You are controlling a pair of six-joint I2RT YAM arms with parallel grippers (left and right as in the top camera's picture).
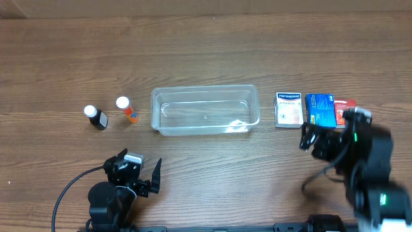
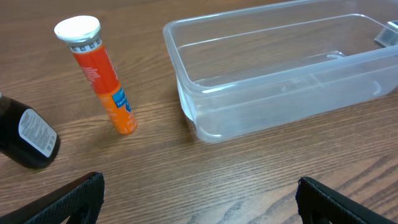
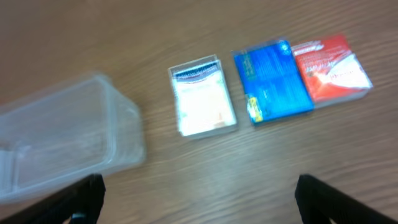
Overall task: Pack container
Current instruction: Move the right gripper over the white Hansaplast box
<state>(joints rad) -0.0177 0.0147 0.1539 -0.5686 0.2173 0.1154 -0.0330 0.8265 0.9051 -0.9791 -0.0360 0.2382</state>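
The clear plastic container stands empty at the table's middle; it also shows in the left wrist view and, blurred, in the right wrist view. To its right lie a white box, a blue box and a red box. To its left stand an orange tube with a white cap and a dark bottle. My left gripper is open and empty, near the front edge. My right gripper is open and empty, just in front of the boxes.
The wooden table runs bare behind the objects. A black cable loops left of the left arm.
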